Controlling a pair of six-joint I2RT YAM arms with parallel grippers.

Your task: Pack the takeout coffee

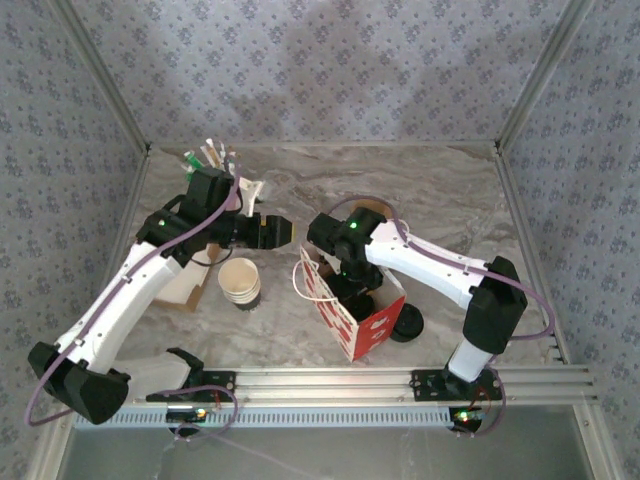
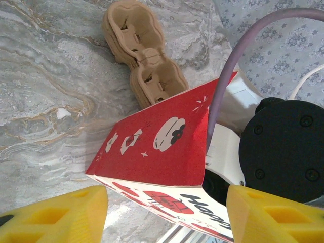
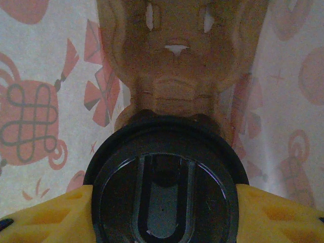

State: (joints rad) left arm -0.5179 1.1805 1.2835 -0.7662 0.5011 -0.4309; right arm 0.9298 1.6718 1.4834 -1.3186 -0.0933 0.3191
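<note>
The red-and-white paper bag (image 1: 372, 328) stands on the marble table (image 1: 440, 190) with its mouth open upward. The right arm reaches down into it from above.

Inside the bag, the right gripper (image 3: 164, 215) has the takeout coffee (image 3: 164, 177) just below its yellow fingers (image 3: 45, 215). One finger is just above each side of the cup's round black lid, and the claw is not pinching the cup. The cup is upright, lid toward the wrist camera. Against the bag's inner wall just beyond the cup sits a brown pulp cup carrier (image 3: 174, 66). It touches or nearly touches the lid's far edge. The white walls around them show the bag's red print faintly from the other side.

The left gripper (image 2: 167, 215) is left of the bag and apart from it. Its two yellow fingers are spread wide with nothing between them, and it faces the bag's red side.

Also left of the bag, a stack of open, lidless paper cups (image 1: 240, 282) stands on the table. A second pulp carrier (image 2: 144, 55) lies on the table behind the bag. A round black disc (image 1: 405, 325) rests just beside the bag's right side. Green-and-white sachets (image 1: 212, 155) stick up at the far left, well apart from the bag.
</note>
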